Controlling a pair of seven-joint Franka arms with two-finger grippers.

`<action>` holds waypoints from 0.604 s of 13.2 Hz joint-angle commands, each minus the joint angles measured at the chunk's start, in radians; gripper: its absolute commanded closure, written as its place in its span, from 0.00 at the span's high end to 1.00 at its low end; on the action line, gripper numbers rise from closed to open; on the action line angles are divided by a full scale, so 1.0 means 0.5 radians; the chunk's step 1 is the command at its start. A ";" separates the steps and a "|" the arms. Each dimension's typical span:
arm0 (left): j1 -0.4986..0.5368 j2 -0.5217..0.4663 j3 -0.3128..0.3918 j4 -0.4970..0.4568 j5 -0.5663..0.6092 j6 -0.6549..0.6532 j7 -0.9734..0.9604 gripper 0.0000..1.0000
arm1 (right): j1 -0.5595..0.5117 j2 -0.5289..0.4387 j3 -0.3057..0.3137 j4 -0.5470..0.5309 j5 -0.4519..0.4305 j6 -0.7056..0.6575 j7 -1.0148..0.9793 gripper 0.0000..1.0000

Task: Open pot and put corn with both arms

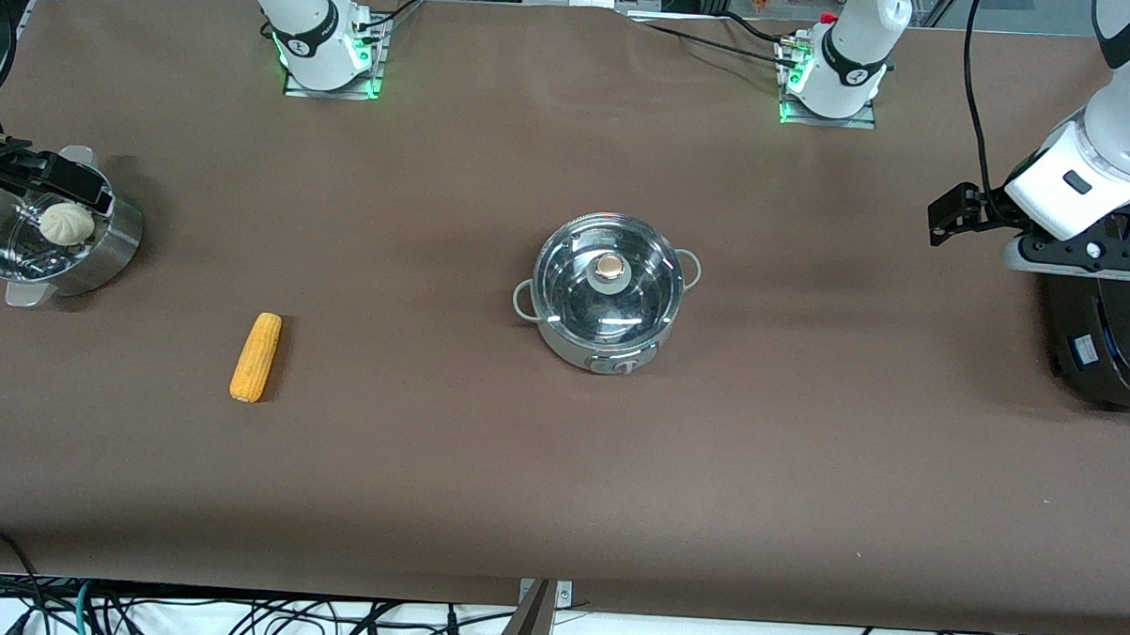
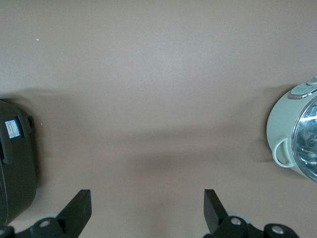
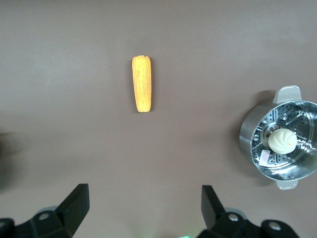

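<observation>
The steel pot (image 1: pixel 608 305) stands mid-table with its glass lid (image 1: pixel 566 289) on and the lid knob (image 1: pixel 610 266) on top; its edge shows in the left wrist view (image 2: pixel 282 126). The corn (image 1: pixel 256 356) lies flat on the table toward the right arm's end, a little nearer the front camera than the pot; it also shows in the right wrist view (image 3: pixel 142 83). My left gripper (image 1: pixel 949 218) (image 2: pixel 147 198) is open and empty, up over bare table beside the black appliance. My right gripper (image 1: pixel 72 183) (image 3: pixel 145 193) is open and empty, up in the air by the steamer pot.
A steel steamer pot (image 1: pixel 107 245) (image 3: pixel 250 129) with a pale bun (image 1: pixel 66 223) (image 3: pixel 282 140) in it stands at the right arm's end. A black round appliance (image 1: pixel 1105 341) (image 2: pixel 17 168) stands at the left arm's end. Brown cloth covers the table.
</observation>
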 commanded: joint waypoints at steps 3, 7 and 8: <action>0.052 -0.034 -0.011 -0.006 -0.156 -0.027 0.042 1.00 | -0.002 0.014 0.000 0.051 -0.017 -0.026 -0.026 1.00; 0.052 -0.025 -0.023 0.000 -0.134 -0.027 0.045 1.00 | 0.001 0.017 0.000 0.051 -0.017 -0.023 -0.026 1.00; 0.049 -0.013 -0.023 0.015 -0.125 -0.027 0.039 1.00 | -0.002 0.017 0.000 0.051 -0.017 -0.023 -0.026 1.00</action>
